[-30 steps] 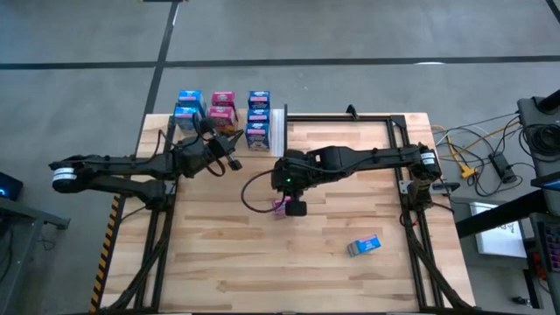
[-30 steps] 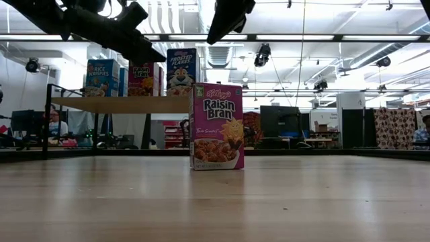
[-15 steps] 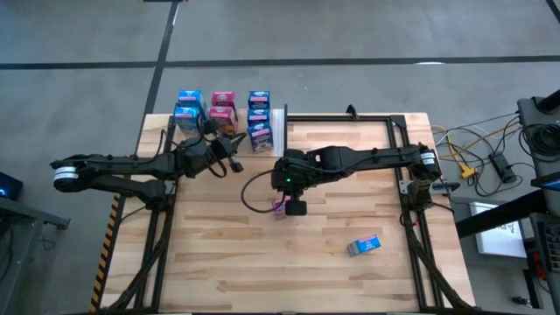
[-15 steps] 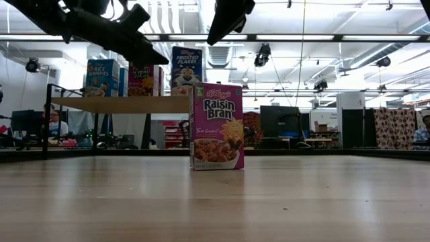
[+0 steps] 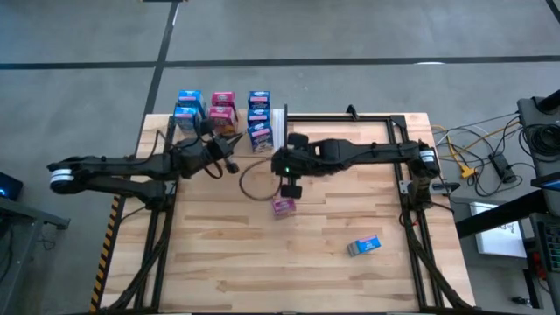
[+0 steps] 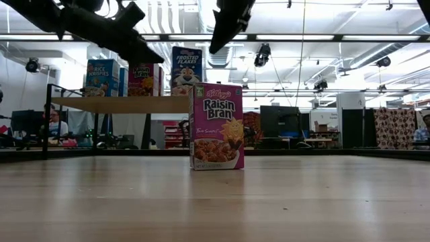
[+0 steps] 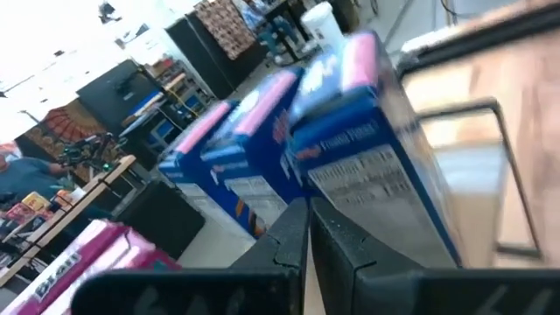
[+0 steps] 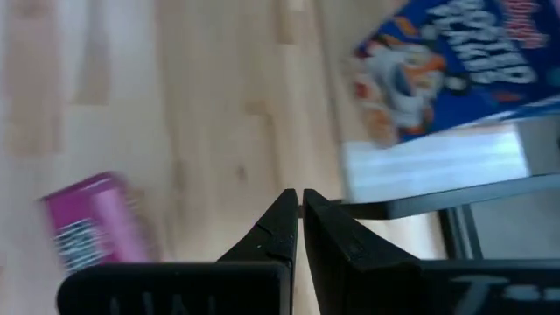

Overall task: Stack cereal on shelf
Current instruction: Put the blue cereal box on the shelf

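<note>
Cereal boxes fill my shelf at the table's far left edge, blue and pink ones side by side. My right gripper has its fingers pressed together on nothing, hanging over the table between the shelf and the upright pink Raisin Bran box, clear of it. My left gripper is likewise pinched closed and empty, just beside the shelf's blue Frosted Flakes boxes. One blue box lies flat well apart, nearer the right front.
</note>
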Tool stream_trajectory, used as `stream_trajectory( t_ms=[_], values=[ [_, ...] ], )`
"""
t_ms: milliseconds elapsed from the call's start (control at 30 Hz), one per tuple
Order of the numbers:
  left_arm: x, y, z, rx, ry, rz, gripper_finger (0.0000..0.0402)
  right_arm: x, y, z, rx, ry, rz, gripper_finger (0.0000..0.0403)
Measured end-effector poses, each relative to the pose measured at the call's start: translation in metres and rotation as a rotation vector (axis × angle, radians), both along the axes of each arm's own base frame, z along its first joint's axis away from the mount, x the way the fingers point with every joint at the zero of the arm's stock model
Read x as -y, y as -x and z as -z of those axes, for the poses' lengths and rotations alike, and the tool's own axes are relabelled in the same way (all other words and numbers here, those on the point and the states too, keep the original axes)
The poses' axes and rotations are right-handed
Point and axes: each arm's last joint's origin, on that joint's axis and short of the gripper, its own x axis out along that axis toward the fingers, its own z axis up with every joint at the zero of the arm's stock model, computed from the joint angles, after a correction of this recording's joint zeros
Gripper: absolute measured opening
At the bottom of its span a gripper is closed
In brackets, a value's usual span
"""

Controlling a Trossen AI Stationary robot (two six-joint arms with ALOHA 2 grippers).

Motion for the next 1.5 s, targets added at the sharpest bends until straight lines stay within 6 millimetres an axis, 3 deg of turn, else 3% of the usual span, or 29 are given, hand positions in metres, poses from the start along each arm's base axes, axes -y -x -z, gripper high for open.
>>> stream_trajectory(
  t_ms=[267, 433, 833, 1500],
  values=[
    [0.011, 0.011, -0.002, -0.055, 0.031, 0.205, 0.0000, 0.066, -0.003, 0.002, 0.060, 0.077, 0.083, 0.0012],
    [0.009, 0.007, 0.002, -0.077, 0.037, 0.197, 0.0000, 0.087, -0.006, 0.007, 0.100, 0.123, 0.080, 0.0012],
    [-0.005, -0.010, 0.011, -0.052, 0.014, 0.102, 0.0000, 0.088, -0.009, 0.007, 0.121, 0.143, 0.047, 0.0012],
    [-0.007, -0.009, 0.009, -0.041, 0.002, 0.045, 0.0000, 0.076, -0.012, 0.007, 0.143, 0.093, -0.022, 0.0012]
  ],
)
